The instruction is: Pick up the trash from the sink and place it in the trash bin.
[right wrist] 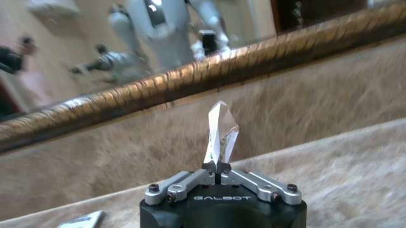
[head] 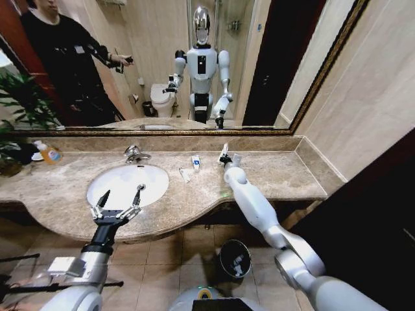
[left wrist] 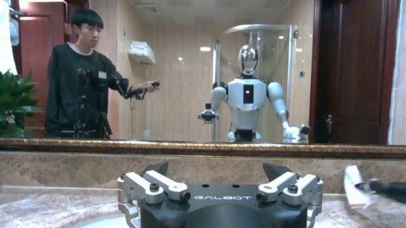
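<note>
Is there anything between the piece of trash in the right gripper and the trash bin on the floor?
Yes: the right gripper, shut on a white wrapper, is above the counter near the mirror. The trash bin stands on the floor below the counter's front edge, so the wrapper must clear that edge first.

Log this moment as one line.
right claw: shut on wrapper, over counter | left claw: open over sink | trash bin: on floor

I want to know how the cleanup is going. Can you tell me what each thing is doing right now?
Left gripper: open, fingers spread, hanging over the sink, holding nothing.
Right gripper: shut on a clear wrapper, lifted above the counter.
Two white sachets: lying on the counter beside the sink.
Trash bin: upright on the floor, open on top.
Orange bottle: standing at the counter's left end.
</note>
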You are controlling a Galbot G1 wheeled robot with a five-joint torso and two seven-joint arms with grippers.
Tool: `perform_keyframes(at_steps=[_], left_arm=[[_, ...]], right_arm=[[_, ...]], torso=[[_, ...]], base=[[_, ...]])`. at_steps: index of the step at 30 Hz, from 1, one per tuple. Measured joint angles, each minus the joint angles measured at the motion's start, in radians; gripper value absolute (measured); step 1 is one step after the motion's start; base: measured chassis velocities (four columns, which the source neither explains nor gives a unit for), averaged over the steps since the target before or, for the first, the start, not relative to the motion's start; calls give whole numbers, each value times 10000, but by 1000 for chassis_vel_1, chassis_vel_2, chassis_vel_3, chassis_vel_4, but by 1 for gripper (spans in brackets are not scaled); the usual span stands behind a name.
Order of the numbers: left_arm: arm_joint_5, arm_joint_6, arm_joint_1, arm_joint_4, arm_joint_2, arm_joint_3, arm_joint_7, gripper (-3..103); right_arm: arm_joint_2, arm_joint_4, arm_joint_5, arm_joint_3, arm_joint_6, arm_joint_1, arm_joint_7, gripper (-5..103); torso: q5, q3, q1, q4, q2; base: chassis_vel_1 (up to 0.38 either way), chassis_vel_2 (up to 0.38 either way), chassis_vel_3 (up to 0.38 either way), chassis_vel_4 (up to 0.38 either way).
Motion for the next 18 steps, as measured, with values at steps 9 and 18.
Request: perform_keyframes(at_steps=[9,18], left_arm=[[0,0,0,0,0,0,-1,100],[0,0,0,0,0,0,-1,100]], right_arm=[[-2914,4810,1233,2734,-415,-3991,-2305,0],[-2907,7086,1219,6860,-27,-9208,-7344,0]], torso=[[3,-1,-1,-5,0],[-3,-2,-2,-2,1]], base=[[0,0,0,0],[0,0,0,0]])
